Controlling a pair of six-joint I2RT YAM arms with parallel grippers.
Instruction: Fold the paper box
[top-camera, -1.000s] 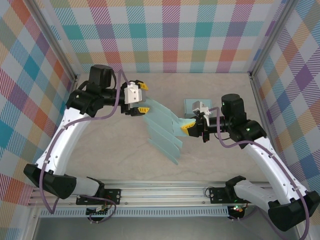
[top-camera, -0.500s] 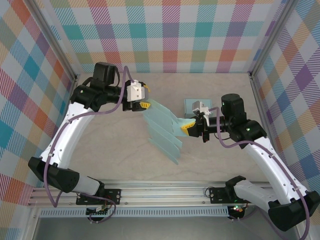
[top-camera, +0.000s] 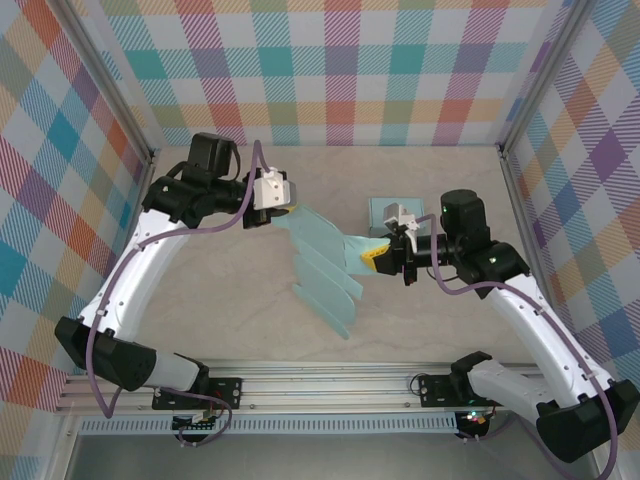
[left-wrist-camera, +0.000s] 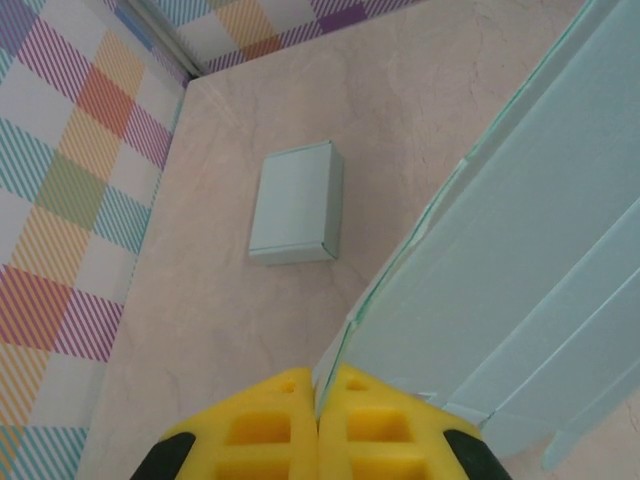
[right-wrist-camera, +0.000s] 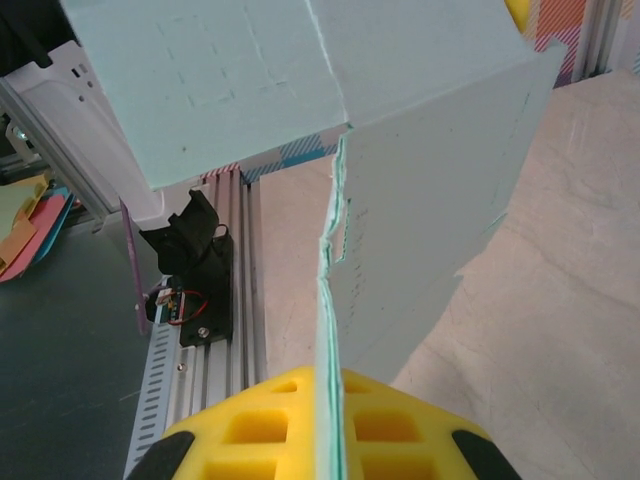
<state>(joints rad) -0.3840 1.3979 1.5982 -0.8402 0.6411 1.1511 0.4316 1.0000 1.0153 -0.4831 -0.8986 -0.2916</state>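
Note:
The paper box (top-camera: 325, 262) is a flat, pale teal cardboard sheet with several flaps, held up above the table between both arms. My left gripper (top-camera: 281, 209) is shut on its upper left edge; in the left wrist view the yellow fingers (left-wrist-camera: 270, 430) pinch the thin edge of the paper box (left-wrist-camera: 520, 250). My right gripper (top-camera: 378, 258) is shut on the sheet's right end; in the right wrist view the paper box (right-wrist-camera: 420, 230) runs edge-on between the yellow pads (right-wrist-camera: 260, 430).
A small folded teal box (top-camera: 386, 212) lies flat on the table behind the right gripper, and in the left wrist view this folded box (left-wrist-camera: 296, 203) lies near the plaid wall. Plaid walls enclose the table. An aluminium rail (top-camera: 330, 385) runs along the near edge.
My left gripper moved right onto the sheet's upper left edge and went from open to shut on it. The sheet shifted slightly left and down. The right arm held still.

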